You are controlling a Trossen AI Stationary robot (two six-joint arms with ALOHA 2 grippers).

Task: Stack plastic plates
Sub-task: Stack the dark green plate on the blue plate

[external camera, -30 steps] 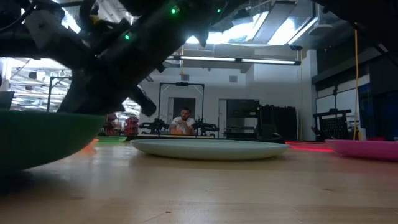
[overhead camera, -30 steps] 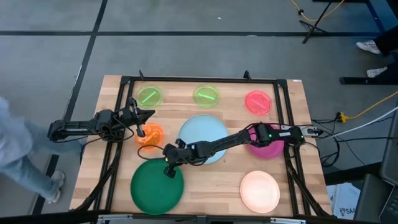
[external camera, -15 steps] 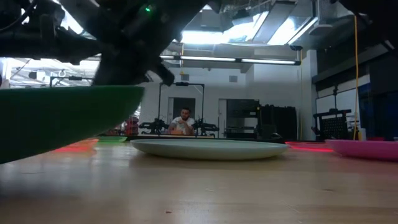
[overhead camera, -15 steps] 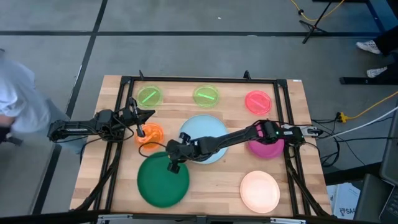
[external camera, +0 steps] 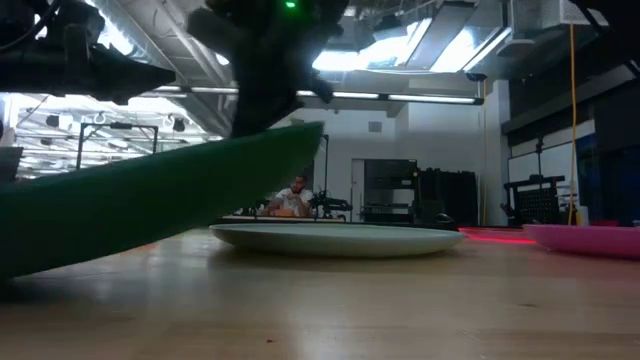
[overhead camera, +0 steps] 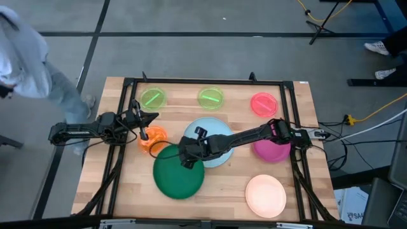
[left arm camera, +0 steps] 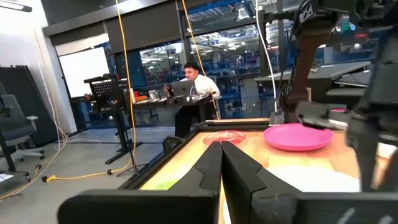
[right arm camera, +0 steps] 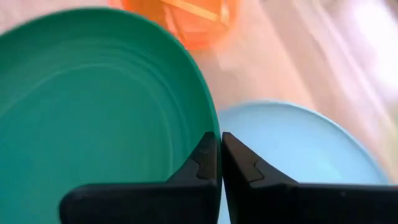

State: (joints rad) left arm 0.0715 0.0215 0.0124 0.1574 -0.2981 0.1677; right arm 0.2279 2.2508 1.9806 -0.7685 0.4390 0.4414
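Observation:
My right gripper is shut on the large dark green plate, which sits between the orange plate and the light blue plate. In the low view the green plate is tilted, its far right side raised. My left gripper is shut and waits above the orange plate's left rim; its fingers point across the table toward the magenta plate. Two lime green plates and a pink plate lie along the far edge. My right gripper pinches the green plate's rim on its far right side, one finger on the inner face and one on the outside. The fingers slant down from the far right. The plate is tilted, its held side up. My left gripper does not touch the orange plate.
The magenta plate lies under the right arm's base end, and the peach plate is at the near right. A black frame borders the table. A person stands off the far left corner. Bare wood shows at the near left.
My right gripper has carried the green plate from the near left toward the right and far side, up to the light blue plate. The plate's held side has risen, so it tilts more steeply. The person beside the table's left edge has walked toward the far side.

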